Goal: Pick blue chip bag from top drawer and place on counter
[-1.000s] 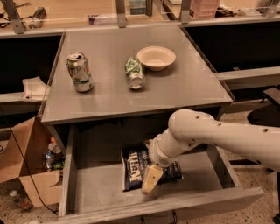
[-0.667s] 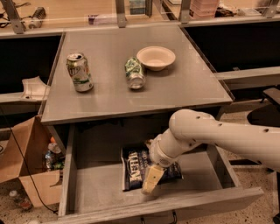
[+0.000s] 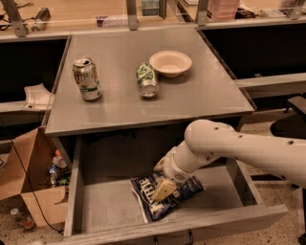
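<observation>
The top drawer (image 3: pixel 172 228) is pulled open below the counter (image 3: pixel 191 100). The blue chip bag (image 3: pixel 179 196), dark blue with white lettering, lies tilted on the drawer floor near the front middle. My gripper (image 3: pixel 161 178) reaches down into the drawer from the right on a white arm. One tan fingertip (image 3: pixel 163 189) presses on top of the bag and the other sits at the bag's far edge. The fingers are still closing on the bag.
On the counter stand an upright green-and-white soda can (image 3: pixel 86 79), a second can lying on its side (image 3: pixel 147 80) and a cream bowl (image 3: pixel 170 62). An open cardboard box (image 3: pixel 28 184) with clutter sits on the floor at the left. A tan wooden surface with metal posts (image 3: pixel 129 12) runs behind.
The bag has shifted and tilted a little toward the drawer front, and looks more crumpled. My gripper stays on it with only a slight move.
</observation>
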Tool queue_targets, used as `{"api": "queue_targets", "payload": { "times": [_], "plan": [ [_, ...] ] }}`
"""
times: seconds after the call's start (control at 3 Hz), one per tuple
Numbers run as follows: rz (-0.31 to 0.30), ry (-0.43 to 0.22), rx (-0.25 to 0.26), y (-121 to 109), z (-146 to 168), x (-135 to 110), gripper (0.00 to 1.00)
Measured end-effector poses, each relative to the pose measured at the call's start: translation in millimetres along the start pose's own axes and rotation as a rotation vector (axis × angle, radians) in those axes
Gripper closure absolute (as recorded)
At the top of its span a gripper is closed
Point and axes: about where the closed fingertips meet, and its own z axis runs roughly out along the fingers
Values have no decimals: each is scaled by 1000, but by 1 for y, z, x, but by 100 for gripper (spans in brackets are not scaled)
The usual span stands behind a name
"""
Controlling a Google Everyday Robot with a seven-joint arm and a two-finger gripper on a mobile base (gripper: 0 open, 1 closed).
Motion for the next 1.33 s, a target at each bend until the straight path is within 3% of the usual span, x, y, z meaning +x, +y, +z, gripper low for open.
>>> {"api": "queue_targets", "payload": {
  "times": [0.33, 0.67, 1.33],
  "plan": [
    [0, 0, 0, 0, 0, 0, 63],
    [0, 0, 0, 0, 0, 0, 94],
    [0, 0, 0, 0, -3, -2, 100]
  ]
}}
